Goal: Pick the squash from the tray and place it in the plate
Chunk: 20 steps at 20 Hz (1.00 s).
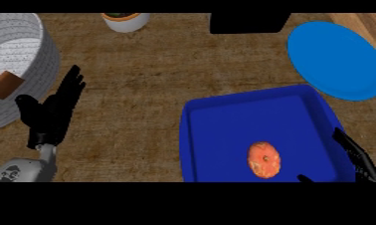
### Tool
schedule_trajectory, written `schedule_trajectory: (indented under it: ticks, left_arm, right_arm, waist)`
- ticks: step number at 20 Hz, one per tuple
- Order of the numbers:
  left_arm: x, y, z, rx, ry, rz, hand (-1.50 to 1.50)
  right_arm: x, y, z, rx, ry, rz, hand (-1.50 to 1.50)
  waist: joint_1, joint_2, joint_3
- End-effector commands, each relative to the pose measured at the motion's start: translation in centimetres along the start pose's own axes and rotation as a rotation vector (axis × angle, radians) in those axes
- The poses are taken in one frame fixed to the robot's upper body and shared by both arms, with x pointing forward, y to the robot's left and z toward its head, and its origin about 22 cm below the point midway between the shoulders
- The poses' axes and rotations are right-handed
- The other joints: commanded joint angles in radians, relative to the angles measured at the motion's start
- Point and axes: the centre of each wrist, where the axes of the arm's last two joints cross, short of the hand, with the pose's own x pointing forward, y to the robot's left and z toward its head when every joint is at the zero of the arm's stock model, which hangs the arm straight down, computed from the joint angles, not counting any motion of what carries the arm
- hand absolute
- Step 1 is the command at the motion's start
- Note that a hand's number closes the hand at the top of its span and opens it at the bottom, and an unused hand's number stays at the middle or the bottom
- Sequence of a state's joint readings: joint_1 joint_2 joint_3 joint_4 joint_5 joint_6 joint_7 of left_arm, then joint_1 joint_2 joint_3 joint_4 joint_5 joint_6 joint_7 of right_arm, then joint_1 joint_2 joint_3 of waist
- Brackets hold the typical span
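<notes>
**Squash pickup: line the hand up before anything gets closed**

So the small round orange squash (263,159) is sitting in the near half of the deep-blue rectangular tray (220,119), a bit right of its middle and clear of every wall. The black right hand (354,157) is only partly seen at the near right edge, close to the squash, with thumb and fingers spread apart and nothing held between them. The black left hand (51,112) is parked at the left of the brown wooden counter (147,69), fingers straight and up, well apart from the tray.

For a decent grasp, the right hand probably needs to be brought left and centred over the squash first, so the fingers land on one side and the thumb on the other. The tray's raised right wall should be cleared on the way in. A round thing like this is likely to roll if it's nudged from one side only. The light-blue round plate (330,59) sits at the far right, just beyond the tray, so a lift above the rim is called for afterwards.
</notes>
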<state>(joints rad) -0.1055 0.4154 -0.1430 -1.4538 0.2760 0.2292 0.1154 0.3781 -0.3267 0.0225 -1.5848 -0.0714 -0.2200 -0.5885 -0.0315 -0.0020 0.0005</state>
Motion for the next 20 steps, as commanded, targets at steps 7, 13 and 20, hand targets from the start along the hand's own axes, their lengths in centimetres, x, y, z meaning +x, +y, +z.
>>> schedule_trajectory:
  ticks: [7,13,20]
  left_arm:
    - [-0.5,0.7,-0.6,-0.031,-0.007,-0.028,0.00]
    - [0.8,-1.6,-1.2,-0.034,0.002,-0.014,0.00]
    - [-1.7,-0.3,-2.1,-0.039,0.017,-0.005,0.00]
  right_arm:
    - [2.8,-0.2,3.8,0.109,0.082,0.237,-1.50]
    - [5.0,0.7,1.6,0.243,0.168,0.309,-1.50]
    - [4.6,2.4,0.6,0.348,0.268,0.463,-1.50]
  waist:
    - [0.027,0.001,-0.001]
    - [0.030,0.002,-0.001]
    - [0.029,0.004,-0.001]
